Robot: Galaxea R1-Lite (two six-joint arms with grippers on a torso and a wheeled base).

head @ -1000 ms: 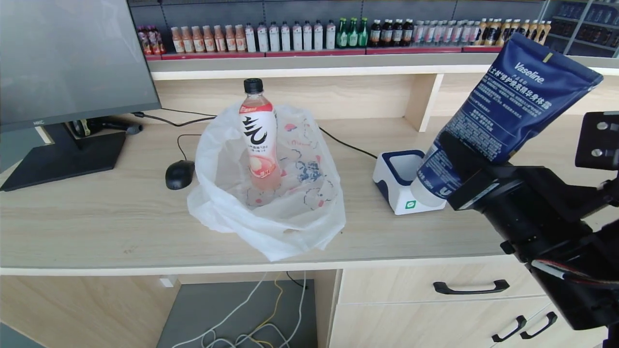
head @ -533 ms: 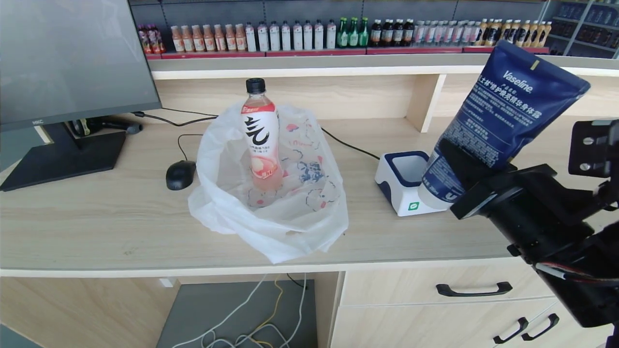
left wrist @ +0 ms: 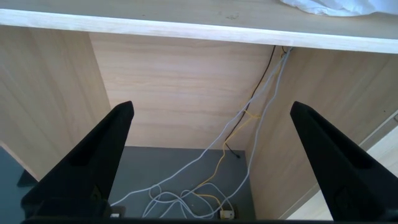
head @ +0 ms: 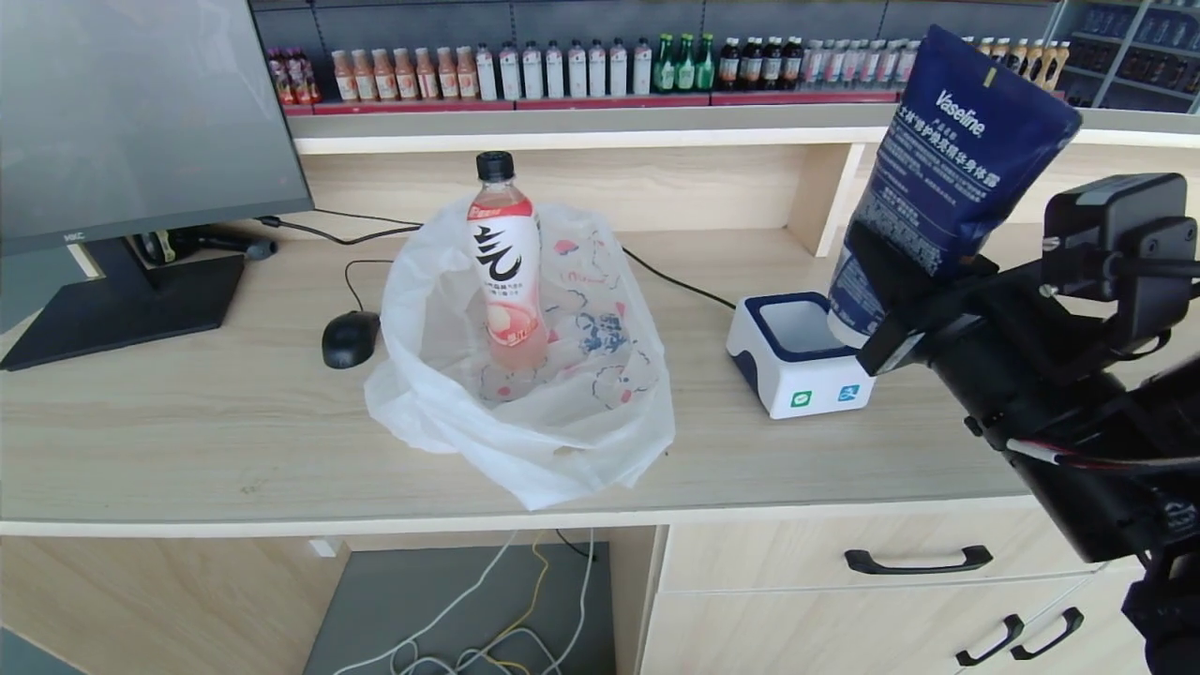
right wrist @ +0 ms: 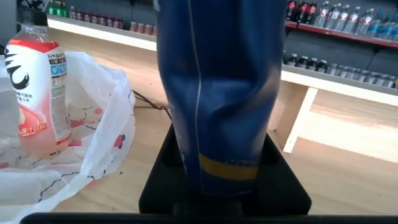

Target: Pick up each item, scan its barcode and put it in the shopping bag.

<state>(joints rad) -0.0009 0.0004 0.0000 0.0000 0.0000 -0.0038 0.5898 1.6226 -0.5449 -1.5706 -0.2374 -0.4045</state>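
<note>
Since a second ago we log the right gripper (head: 905, 314), clamped on the blue tube (head: 947, 169), higher and shifted left. Left gripper (left wrist: 211, 109) sits by the counter edge, fingers apart. Tube's cap end hangs over the scanner (head: 797, 375). Shopping bag (head: 525, 422) on the scanner's left holds an upright bottle (head: 506, 272).

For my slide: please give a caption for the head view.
Right end effector holds blue tube at the scanner; a bottle stands in the shopping bag.
</note>
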